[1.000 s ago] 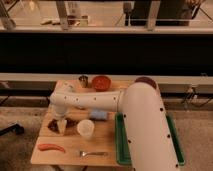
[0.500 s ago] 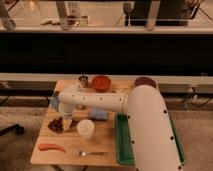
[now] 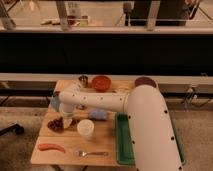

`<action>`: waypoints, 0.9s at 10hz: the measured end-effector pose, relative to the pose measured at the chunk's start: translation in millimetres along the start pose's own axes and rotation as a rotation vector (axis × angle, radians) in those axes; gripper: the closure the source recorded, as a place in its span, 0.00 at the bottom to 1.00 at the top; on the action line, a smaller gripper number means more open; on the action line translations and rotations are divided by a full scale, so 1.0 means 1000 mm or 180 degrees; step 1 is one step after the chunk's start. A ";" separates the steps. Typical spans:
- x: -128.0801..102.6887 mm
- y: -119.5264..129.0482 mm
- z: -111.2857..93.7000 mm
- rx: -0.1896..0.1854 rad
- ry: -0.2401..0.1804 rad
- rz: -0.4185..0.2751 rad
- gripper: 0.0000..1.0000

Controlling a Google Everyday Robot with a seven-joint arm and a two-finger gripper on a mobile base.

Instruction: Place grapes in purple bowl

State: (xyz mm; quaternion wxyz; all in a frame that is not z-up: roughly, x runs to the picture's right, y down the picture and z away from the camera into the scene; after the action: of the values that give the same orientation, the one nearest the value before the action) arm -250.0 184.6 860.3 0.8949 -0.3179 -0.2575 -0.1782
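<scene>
The grapes (image 3: 55,124), a dark reddish-purple lumpy bunch, lie on the wooden table (image 3: 65,137) at its left side. My gripper (image 3: 67,119) points down at the end of the white arm, right beside the grapes on their right; I cannot tell whether it touches them. The purple bowl (image 3: 145,81) stands at the table's back right corner, partly hidden behind my arm's thick upper part.
An orange-red bowl (image 3: 101,82) and a small metal cup (image 3: 83,80) stand at the back. A white cup (image 3: 85,128) is just right of the gripper. An orange-red carrot-like item (image 3: 51,147) and a fork (image 3: 92,153) lie in front. A green tray (image 3: 122,145) is at the right.
The gripper and forearm have shifted slightly to the right, staying low beside the grapes. The grapes still lie on the table.
</scene>
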 end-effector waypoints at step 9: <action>-0.031 0.001 -0.139 0.0489 -0.0144 -0.0012 1.00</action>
State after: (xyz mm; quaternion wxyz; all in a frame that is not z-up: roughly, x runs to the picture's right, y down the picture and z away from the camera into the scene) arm -225.8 98.4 749.8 0.9102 -0.2518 -0.2912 -0.1524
